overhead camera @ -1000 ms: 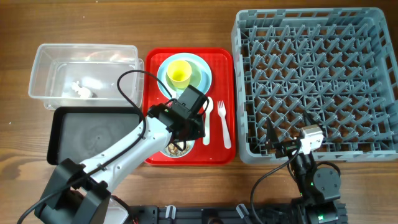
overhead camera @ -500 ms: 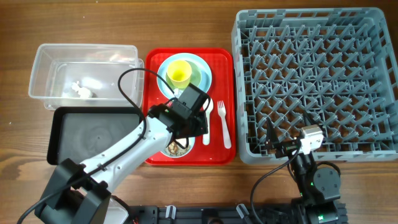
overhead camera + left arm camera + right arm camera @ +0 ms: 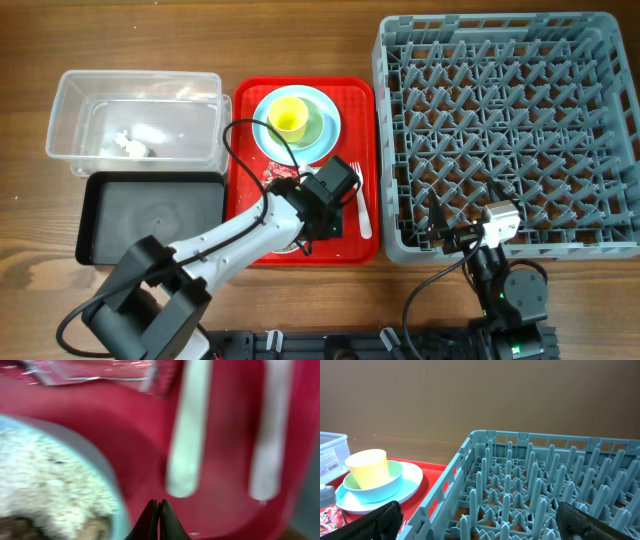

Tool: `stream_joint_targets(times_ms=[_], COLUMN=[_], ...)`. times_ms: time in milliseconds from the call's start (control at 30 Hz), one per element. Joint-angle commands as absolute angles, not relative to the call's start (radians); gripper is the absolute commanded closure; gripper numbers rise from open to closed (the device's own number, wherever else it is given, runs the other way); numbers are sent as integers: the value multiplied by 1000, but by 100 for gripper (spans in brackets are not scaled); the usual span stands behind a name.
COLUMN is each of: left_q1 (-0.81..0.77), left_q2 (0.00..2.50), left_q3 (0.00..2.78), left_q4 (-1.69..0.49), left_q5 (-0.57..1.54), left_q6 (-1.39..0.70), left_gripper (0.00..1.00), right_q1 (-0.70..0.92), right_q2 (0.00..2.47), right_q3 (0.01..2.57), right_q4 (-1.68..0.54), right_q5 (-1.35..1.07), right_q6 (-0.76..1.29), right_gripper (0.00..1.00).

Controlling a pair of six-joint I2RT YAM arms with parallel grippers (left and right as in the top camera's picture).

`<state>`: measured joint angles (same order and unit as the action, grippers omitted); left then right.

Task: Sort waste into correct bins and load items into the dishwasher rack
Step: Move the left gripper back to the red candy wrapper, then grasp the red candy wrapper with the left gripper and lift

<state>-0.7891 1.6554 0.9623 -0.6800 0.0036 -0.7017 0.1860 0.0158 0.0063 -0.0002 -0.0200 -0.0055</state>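
My left gripper (image 3: 327,205) is shut and empty, low over the red tray (image 3: 362,92). In the left wrist view its tips (image 3: 159,519) sit just right of the small blue bowl (image 3: 107,477) of brownish food scraps (image 3: 45,480), near the handle ends of the white spoon (image 3: 187,435) and fork (image 3: 272,435). The red wrapper (image 3: 100,370) lies beyond. The yellow cup (image 3: 290,117) stands in the green bowl (image 3: 320,126) on the blue plate (image 3: 268,137). My right gripper (image 3: 480,520) is open at the grey rack's (image 3: 510,130) front edge.
The clear tub (image 3: 70,110) at far left holds white tissue bits (image 3: 130,143). The black tray (image 3: 150,215) lies in front of it. The fork (image 3: 360,205) lies along the red tray's right side. The rack has nothing in it.
My left gripper has moved right and toward the front of the red tray, from above the small bowl to beside the spoon. The right arm has not moved.
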Motion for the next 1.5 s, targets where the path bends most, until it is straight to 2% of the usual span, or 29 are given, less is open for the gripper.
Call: stream_joint_targets(times_ms=[0,200,300,467,500,533,633,767,867,1300,1367,1467], left_q1=[-766,-715,-696,-659,-655,-653,-653,-655,-654,-654,-654,-654], left_q2=[1659,1657,1657,1642,1641,1642,1650,1670,1692,1794,1803,1814], left_q3=[966,966,969,992,992,992,991,991,989,987,987,987], left_q4=[-727,-737,-717,-634,-611,-590,-540,-483,-455,-375,-374,-375], left_q5=[-142,-155,-154,-146,-146,-145,-139,-140,-141,-148,-148,-147], left_q6=[-704,-705,-720,-786,-804,-825,-880,-913,-961,-1008,-1008,-1008], left_gripper=[96,96,91,72,59,52,47,48,53,54,58,70], right_q1=[182,182,182,182,182,182,182,182,182,182,182,182], right_q2=[14,14,14,14,14,14,14,14,14,14,14,14], right_q3=[5,5,5,5,5,5,5,5,5,5,5,5], right_q4=[4,4,4,4,4,4,4,4,4,4,4,4], right_q5=[-24,-24,-24,-24,-24,-24,-24,-24,-24,-24,-24,-24], right_q6=[-11,-12,-11,-12,-11,-12,-12,-11,-11,-11,-11,-12], right_gripper=[0,0,0,0,0,0,0,0,0,0,0,0])
